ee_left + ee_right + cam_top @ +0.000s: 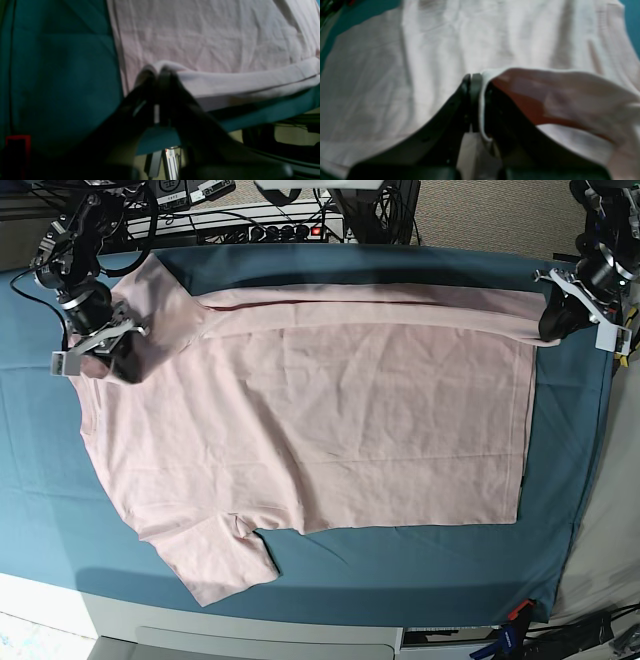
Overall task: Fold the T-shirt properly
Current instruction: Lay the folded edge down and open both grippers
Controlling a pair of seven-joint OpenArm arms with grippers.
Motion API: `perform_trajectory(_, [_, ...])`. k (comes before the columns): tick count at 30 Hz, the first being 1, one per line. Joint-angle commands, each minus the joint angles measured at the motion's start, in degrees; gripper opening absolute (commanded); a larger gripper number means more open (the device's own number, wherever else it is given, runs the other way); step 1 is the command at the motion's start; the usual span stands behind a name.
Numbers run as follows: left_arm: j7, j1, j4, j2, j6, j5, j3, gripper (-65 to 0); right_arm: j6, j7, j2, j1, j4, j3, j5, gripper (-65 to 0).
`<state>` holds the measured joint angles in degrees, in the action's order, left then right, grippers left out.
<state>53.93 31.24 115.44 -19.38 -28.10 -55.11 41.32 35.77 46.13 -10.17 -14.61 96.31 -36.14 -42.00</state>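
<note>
A: Nearest the base camera, the free sleeve of the T-shirt (300, 430) lies flat on the teal cloth (400, 570). At left, the right gripper (120, 350) is pinched closed on the shoulder fabric.

B: At right, the left gripper (552, 323) is clamped closed on the hem corner; the far long edge is lifted and partly turned over.

A: Judgement: first lengthwise fold is in hand. Next, the right gripper should draw the edge taut to the left, then both grippers should let it go.

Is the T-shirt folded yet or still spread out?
Mostly spread. The T-shirt lies flat on the teal cloth; only its far long edge is turned over, pinched by the left gripper and right gripper.
</note>
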Motion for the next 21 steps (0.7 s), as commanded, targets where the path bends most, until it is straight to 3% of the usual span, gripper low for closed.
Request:
perform_trajectory(1, [-1.42, 0.0, 0.76, -0.81, -0.04, -0.94, 0.42, -65.0, -0.87, -2.97, -0.92, 0.5, 0.79, -0.28, -0.11, -65.0])
perform_trajectory(7, [-1.46, 0.0, 0.76, -0.81, -0.04, -0.92, 0.42, -65.0, -7.1, -5.88, -0.92, 0.5, 0.79, -0.28, 4.55, -65.0])
perform_trajectory(16, [-2.64, 0.0, 0.76, -0.81, -0.02, 1.16, 0.42, -65.0, -9.14, -5.9, -0.92, 0.5, 0.79, -0.28, 4.68, -65.0])
perform_trajectory(19, [-4.5, 0.04, 0.76, -0.81, -0.09, 1.49, 0.42, -65.0, -9.46, -5.95, -0.92, 0.5, 0.79, -0.28, 7.48, -65.0])
perform_trajectory(20, [-5.35, 0.04, 0.76, -0.81, -0.09, 2.14, 0.42, -60.4, -9.44, -6.21, -0.92, 0.5, 0.79, -0.28, 8.17, -65.0])
perform_trajectory(21, [-6.16, 0.02, 0.76, -0.81, -0.09, 2.82, 0.42, -49.1, -9.42, -6.75, -0.92, 0.5, 0.79, -0.28, 8.83, -63.7])
